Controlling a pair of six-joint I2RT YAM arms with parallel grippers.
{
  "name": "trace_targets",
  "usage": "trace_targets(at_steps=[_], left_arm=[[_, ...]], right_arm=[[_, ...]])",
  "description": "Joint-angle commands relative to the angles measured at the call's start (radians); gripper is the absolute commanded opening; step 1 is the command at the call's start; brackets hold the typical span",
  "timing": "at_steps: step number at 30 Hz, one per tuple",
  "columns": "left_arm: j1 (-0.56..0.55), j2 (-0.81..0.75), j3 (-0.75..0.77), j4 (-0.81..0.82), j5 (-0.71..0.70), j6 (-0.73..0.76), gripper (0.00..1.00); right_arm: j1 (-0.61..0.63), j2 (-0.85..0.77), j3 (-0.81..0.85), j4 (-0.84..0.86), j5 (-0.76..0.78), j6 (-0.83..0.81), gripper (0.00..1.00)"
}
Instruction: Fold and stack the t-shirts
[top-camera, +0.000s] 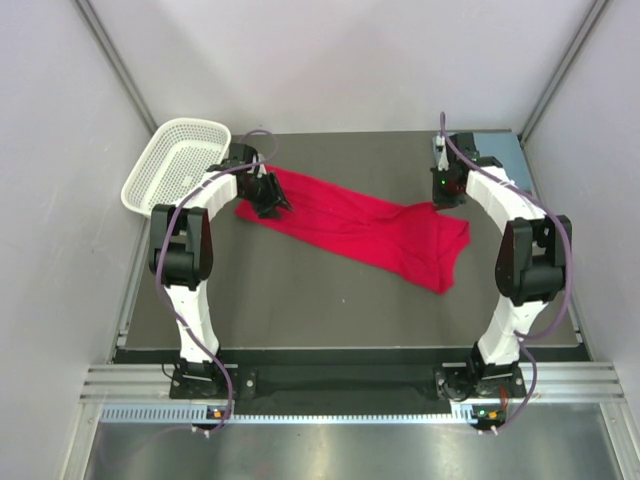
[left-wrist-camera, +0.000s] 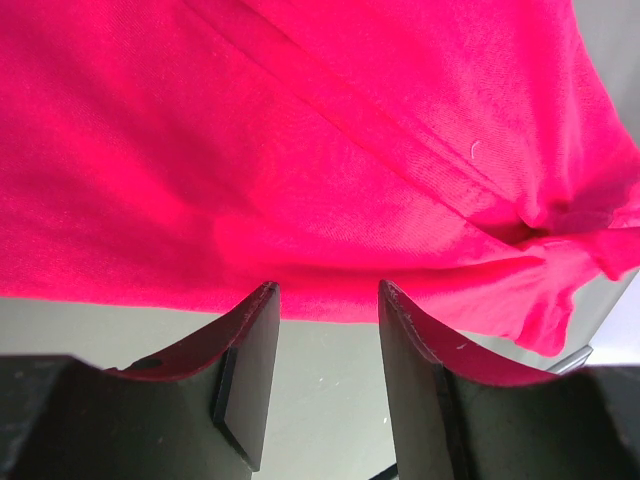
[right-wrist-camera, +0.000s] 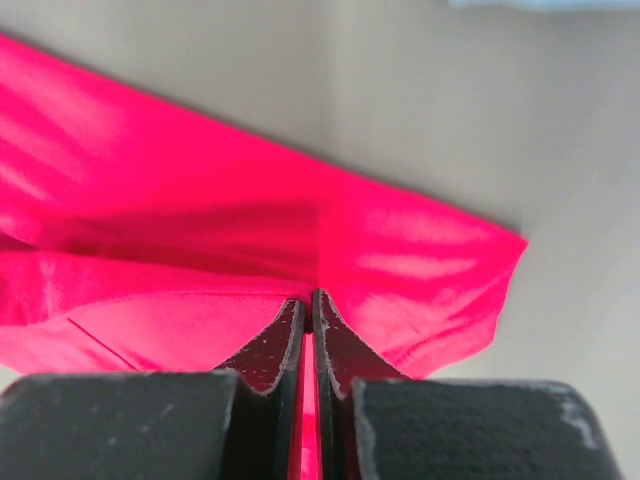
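The red t-shirt (top-camera: 350, 225) lies stretched in a long diagonal band across the dark table, from far left to near right. My left gripper (top-camera: 270, 200) stands open at its far-left end. In the left wrist view the tips of the left gripper (left-wrist-camera: 325, 290) reach the red t-shirt's (left-wrist-camera: 300, 150) edge, with only bare table between the jaws. My right gripper (top-camera: 440, 192) is at the band's right end. There the right gripper (right-wrist-camera: 308, 298) is shut on a fold of the red t-shirt (right-wrist-camera: 200, 220). A flat blue-grey t-shirt (top-camera: 497, 147) lies at the far right corner.
A white mesh basket (top-camera: 150, 172) sits tilted over the table's far left corner, just behind the left arm. Grey walls close in the left, right and back sides. A metal rail (top-camera: 340, 385) runs along the near edge between the arm bases.
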Motion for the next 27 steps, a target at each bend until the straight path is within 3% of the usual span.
trace_targets(at_steps=[1, 15, 18, 19, 21, 23, 25, 27], left_arm=[[0.003, -0.050, -0.005, 0.022, 0.017, 0.011, 0.49], [0.006, -0.056, -0.006, 0.009, 0.015, 0.026, 0.49], [0.004, -0.053, -0.003, 0.009, 0.023, 0.028, 0.49], [0.004, -0.048, 0.000, 0.009, 0.029, 0.028, 0.49], [0.003, -0.039, 0.006, 0.004, 0.053, 0.026, 0.49], [-0.017, -0.030, 0.018, -0.004, 0.063, 0.025, 0.50], [-0.039, -0.035, 0.018, -0.004, 0.060, 0.023, 0.50], [-0.076, -0.030, 0.017, 0.012, 0.064, 0.014, 0.50]], right_arm=[[-0.010, 0.026, 0.097, 0.001, -0.030, 0.019, 0.00], [0.007, 0.152, 0.161, -0.023, -0.124, 0.033, 0.00], [0.007, 0.161, 0.166, -0.055, -0.079, 0.040, 0.12], [0.007, 0.167, 0.175, -0.078, -0.041, 0.043, 0.24], [0.007, 0.165, 0.195, -0.150, -0.003, 0.042, 0.32], [0.008, 0.128, 0.190, -0.195, 0.059, 0.045, 0.37], [0.007, 0.055, 0.143, -0.230, 0.071, 0.046, 0.50], [0.007, -0.006, 0.068, -0.250, 0.065, 0.049, 0.55]])
